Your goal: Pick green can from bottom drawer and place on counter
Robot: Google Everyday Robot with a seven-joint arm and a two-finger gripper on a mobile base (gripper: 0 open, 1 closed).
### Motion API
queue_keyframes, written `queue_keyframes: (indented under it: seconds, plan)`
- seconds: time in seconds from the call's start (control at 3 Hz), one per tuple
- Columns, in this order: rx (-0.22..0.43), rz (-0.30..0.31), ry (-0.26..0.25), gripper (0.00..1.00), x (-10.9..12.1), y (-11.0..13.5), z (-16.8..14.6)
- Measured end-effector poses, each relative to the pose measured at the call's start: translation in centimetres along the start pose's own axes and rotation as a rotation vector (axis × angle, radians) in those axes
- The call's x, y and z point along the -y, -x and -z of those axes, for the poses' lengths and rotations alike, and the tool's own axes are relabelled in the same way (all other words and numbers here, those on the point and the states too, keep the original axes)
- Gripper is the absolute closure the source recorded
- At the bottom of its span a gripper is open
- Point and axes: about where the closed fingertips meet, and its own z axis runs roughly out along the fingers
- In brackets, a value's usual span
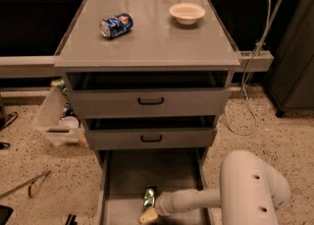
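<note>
- The bottom drawer [147, 172] stands pulled out. I see the green can [149, 197] on its floor, toward the front.
- The gripper [148, 213] is low inside the drawer at the can's near end. I cannot tell whether it is spread, pressed together or pinching the can.
- The counter [157, 42] carries a blue can [117, 25] on its side and a white bowl [187, 13], well apart.

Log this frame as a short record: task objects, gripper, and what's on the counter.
green can: on the floor of the bottom drawer, near its front
bottom drawer: pulled open
gripper: down in the bottom drawer, right beside the green can; contact unclear
counter: holds a blue can on its side and a white bowl
stage: green can not yet on counter
</note>
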Motion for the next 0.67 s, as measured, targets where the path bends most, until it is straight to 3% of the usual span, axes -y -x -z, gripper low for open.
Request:
queue_keyframes:
  seconds: [0.33, 0.67]
  plan:
    - [-0.011, 0.069, 0.035, 0.00, -2.72, 1.34, -0.95]
    - [-0.011, 0.069, 0.035, 0.00, -2.73, 1.34, -0.96]
